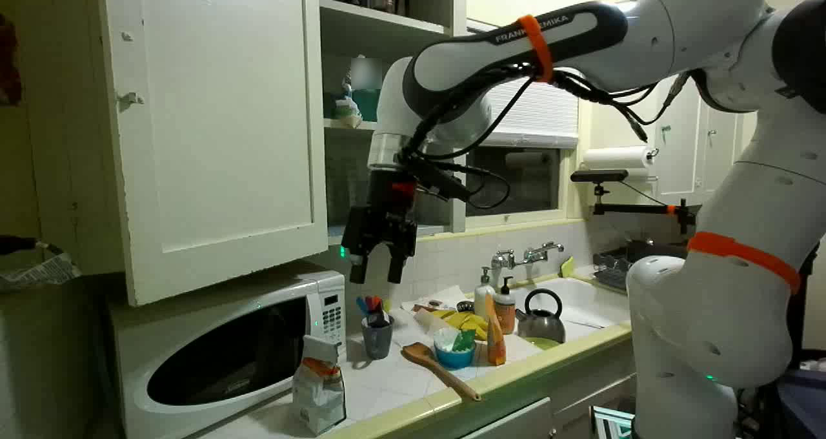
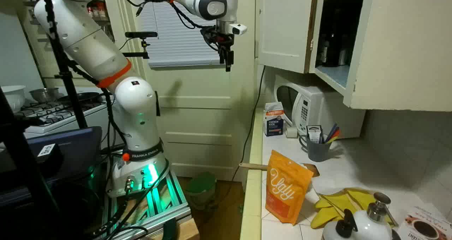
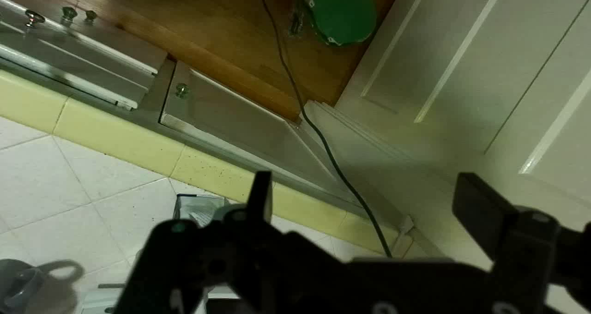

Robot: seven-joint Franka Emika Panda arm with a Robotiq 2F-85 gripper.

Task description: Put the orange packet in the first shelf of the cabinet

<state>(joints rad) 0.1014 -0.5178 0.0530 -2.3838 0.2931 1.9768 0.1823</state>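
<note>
Wrist view: gripper (image 3: 364, 188) is holding nothing, jaws standing wide apart.
Orange packet (image 2: 289, 189): is standing on counter (image 2: 349, 173).

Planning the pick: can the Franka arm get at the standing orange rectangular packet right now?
Probably yes: the black two-fingered gripper is open, and the orange rectangular packet stands with its top uncovered. The round blue bowl beside it could crowd a low approach.
</note>
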